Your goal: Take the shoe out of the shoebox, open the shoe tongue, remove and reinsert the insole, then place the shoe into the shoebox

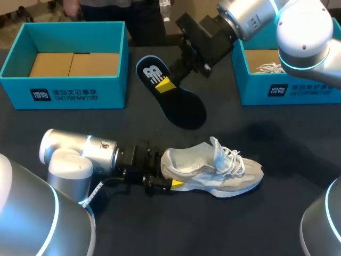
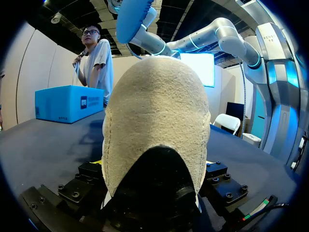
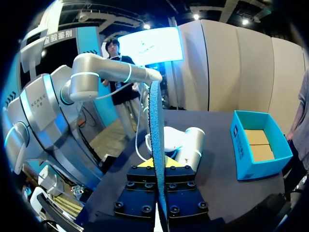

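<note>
A white and cream shoe (image 1: 224, 170) lies on its sole on the dark table, toe to the right, with its laces loose. My left gripper (image 1: 172, 172) comes in from the left and is shut on the shoe's heel, one finger on each side. In the left wrist view the heel (image 2: 157, 111) fills the space between the fingers. Further back, a dark insole (image 1: 178, 104) with a white logo hangs tilted above the table. My right gripper (image 1: 166, 84) is shut on it near the logo end. The right wrist view shows the insole (image 3: 155, 130) edge-on between the yellow tips of that gripper (image 3: 159, 166).
An open teal shoebox (image 1: 69, 93) with a cardboard bottom stands at the back left. A second teal box (image 1: 277, 93) at the back right holds something white with laces (image 1: 269, 68). Bare table lies in front of the shoe and to its right.
</note>
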